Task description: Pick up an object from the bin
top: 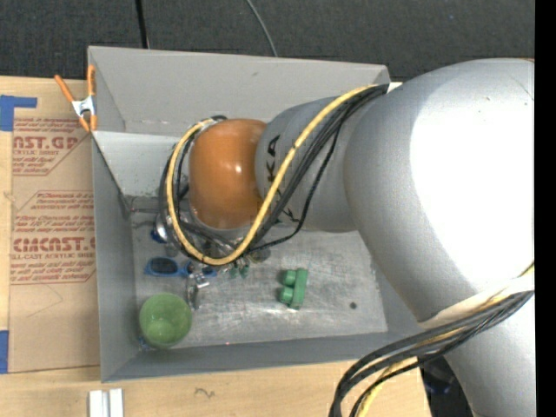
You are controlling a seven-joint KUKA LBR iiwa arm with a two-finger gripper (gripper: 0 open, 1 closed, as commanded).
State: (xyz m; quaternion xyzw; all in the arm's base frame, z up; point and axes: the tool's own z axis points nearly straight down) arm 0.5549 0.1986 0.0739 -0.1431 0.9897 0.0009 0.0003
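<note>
Mostly hidden under orange cover (224,174): hand (198,278), grip state unclear; blue object (161,268) half-obscured beside.

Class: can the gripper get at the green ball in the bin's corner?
Probably yes: the green ball lies uncovered just beside the gripper, though the bin walls may crowd it.

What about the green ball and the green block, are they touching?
Apart. The camera view shows bare bin floor between the green ball and the green block.
</note>
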